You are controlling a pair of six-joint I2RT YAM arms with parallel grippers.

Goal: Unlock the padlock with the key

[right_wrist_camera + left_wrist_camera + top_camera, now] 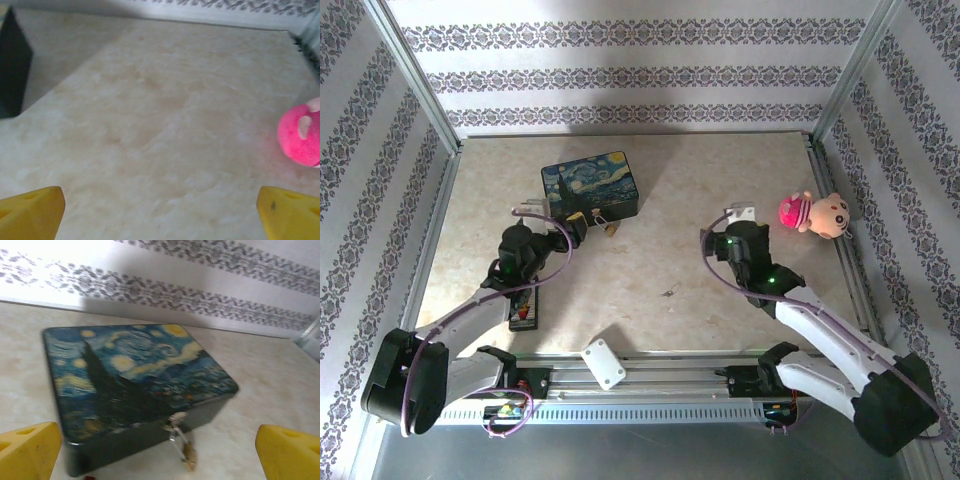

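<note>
The small brass padlock [188, 456] hangs by its silver shackle from the latch on the front of the starry-night box [135, 370]. From above, the padlock [610, 229] lies near the middle of the box's [590, 185] near edge. My left gripper [160, 455] is open just in front of the box, its yellow fingertips [30, 450] wide apart and nothing between them; seen from above, the left gripper [552, 218] is at the box's near edge. My right gripper [160, 212] is open over bare table. A tiny dark speck [668, 293] mid-table may be the key; I cannot tell.
A pink plush toy [815, 213] lies at the right side of the table [650, 270], and the same plush toy [300, 135] is to the right of my right fingers. A black-and-orange striped bar [525, 310] lies under the left arm. Patterned walls enclose the table.
</note>
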